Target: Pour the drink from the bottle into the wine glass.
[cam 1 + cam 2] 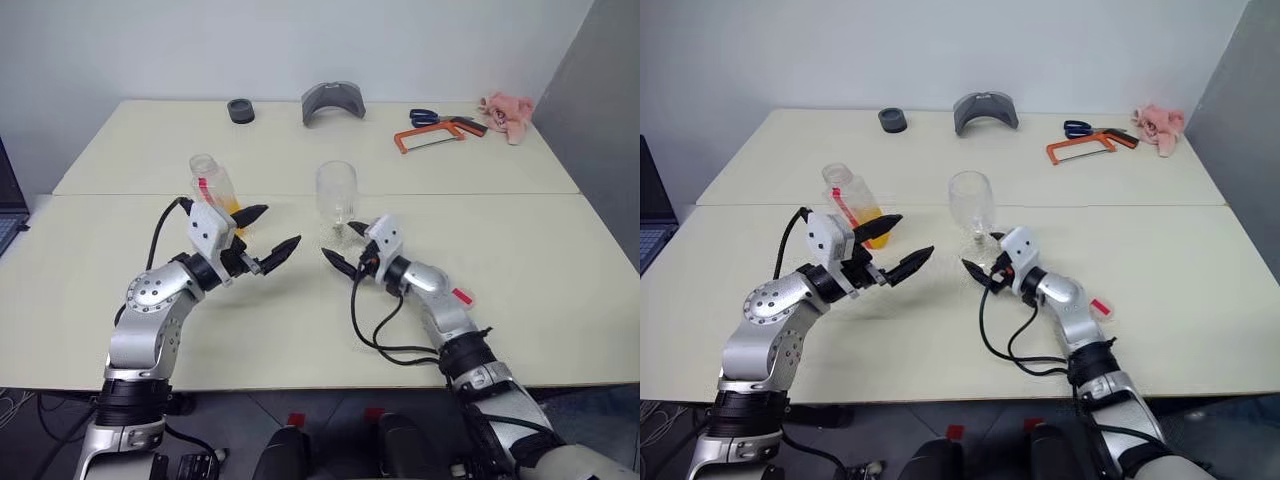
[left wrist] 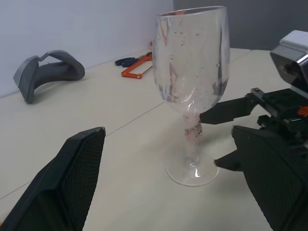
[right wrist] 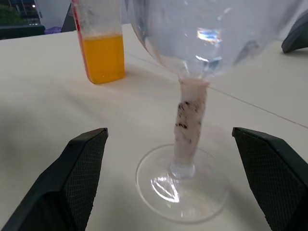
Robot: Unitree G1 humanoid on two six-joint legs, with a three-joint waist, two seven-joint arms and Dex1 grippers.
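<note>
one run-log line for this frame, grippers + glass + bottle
left gripper: open, empty | right gripper: open, at wine glass stem | wine glass: upright, empty | bottle: upright, drink inside

Cream table [image 1: 560, 300] against a plain white wall [image 1: 300, 40].

The clear wine glass [image 1: 337, 200] stands upright and empty near the table's middle. At its nine o'clock, well apart, stands the small clear bottle [image 1: 213, 186], upright, with orange drink [image 3: 103, 57] in its lower part.
</note>
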